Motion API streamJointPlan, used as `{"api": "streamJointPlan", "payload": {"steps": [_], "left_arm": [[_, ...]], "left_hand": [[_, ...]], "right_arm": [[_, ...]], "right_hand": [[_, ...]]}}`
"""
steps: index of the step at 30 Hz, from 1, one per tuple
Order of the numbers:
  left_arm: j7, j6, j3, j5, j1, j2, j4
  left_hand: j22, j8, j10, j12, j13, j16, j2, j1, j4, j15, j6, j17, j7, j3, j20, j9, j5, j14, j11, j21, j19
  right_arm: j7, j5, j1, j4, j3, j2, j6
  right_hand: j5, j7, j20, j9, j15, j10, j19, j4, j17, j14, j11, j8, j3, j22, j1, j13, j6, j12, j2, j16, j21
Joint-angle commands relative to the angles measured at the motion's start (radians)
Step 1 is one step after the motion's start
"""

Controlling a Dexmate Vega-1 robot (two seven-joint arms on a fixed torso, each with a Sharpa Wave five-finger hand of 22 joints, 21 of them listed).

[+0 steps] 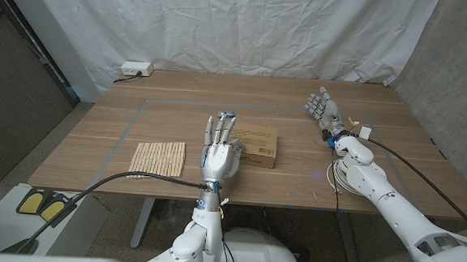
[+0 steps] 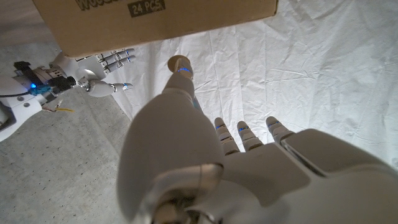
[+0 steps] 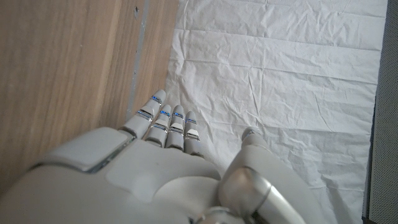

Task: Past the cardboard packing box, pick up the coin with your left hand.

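Note:
A flat cardboard packing box (image 1: 255,145) with black print lies near the middle of the wooden table (image 1: 301,94). My left hand (image 1: 218,153) is raised at the box's left end, fingers spread and pointing up, holding the coin. Its fingertips (image 1: 226,117) cover a patch of table beyond the box's far left corner. In the left wrist view the box (image 2: 155,22) sits just past my left hand (image 2: 217,168). My right hand (image 1: 322,109) is lifted over the table's right part, fingers apart and empty; the left wrist view also catches this right hand (image 2: 93,68).
A slatted wooden mat (image 1: 158,158) lies left of the box near the front edge. A white power strip (image 1: 136,68) sits at the far left corner. A coil of white cable (image 1: 340,175) lies by my right forearm. A white curtain (image 1: 224,25) hangs behind.

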Motion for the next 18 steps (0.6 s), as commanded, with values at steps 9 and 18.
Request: {"api": "streamJointPlan", "payload": {"steps": [9,18], "left_arm": [[-0.056,-0.017,-0.023,0.011,-0.003,0.039,-0.056],[-0.067,0.001,-0.03,0.049,-0.006,0.049,-0.076]], "left_hand": [[0.001,0.027,0.018,0.0,0.004,0.002,0.003,0.002,0.002,-0.046,0.075,0.003,0.033,0.01,-0.004,-0.003,0.001,0.015,-0.007,0.007,-0.077],[0.001,0.029,0.026,-0.001,0.004,0.001,0.003,0.003,0.002,-0.05,0.078,0.003,0.033,0.011,-0.006,-0.01,0.001,0.022,-0.008,0.005,-0.076]], "right_arm": [[-0.031,-0.002,-0.022,-0.039,0.008,-0.008,0.0],[-0.04,-0.005,-0.026,-0.047,0.008,-0.005,0.004]], "right_hand": [[-0.005,-0.004,-0.003,0.003,-0.001,0.004,0.013,-0.001,0.005,0.008,-0.002,0.001,-0.007,0.006,-0.001,0.003,0.004,-0.002,0.0,0.001,-0.003],[-0.004,-0.003,-0.004,0.003,-0.002,0.004,0.014,-0.001,0.005,0.008,-0.002,0.001,-0.007,0.006,-0.001,0.003,0.003,-0.002,0.001,0.001,-0.003]]}}
